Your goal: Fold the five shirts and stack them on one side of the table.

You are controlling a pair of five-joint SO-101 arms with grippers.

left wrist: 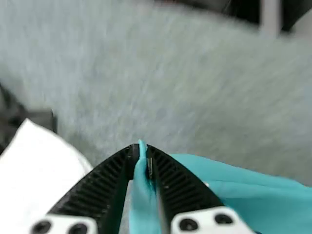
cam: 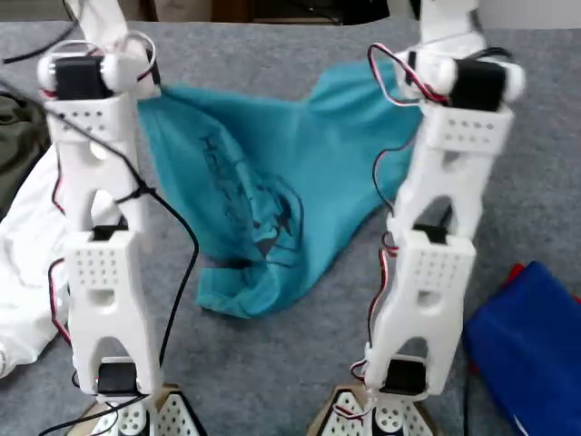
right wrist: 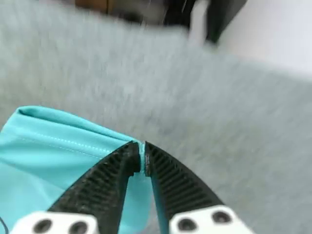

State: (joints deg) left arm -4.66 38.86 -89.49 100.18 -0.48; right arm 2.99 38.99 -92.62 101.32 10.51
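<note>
Grey table [cam: 272,381] | teal shirt [cam: 263,182] stretched between both arms, lower part bunched on the table; likely soft, light and limp, best gripped at edge corners | left end effector [left wrist: 141,148] clamped on its edge | right end effector [right wrist: 142,150] clamped likewise

Blue shirt [cam: 531,345], white shirt [cam: 23,268]: both partly beyond high view's edges.

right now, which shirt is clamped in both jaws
The teal fabric shirt with the dark print, pinched at two edges; the white shirt and dark blue shirt lie loose off to either side.
</note>
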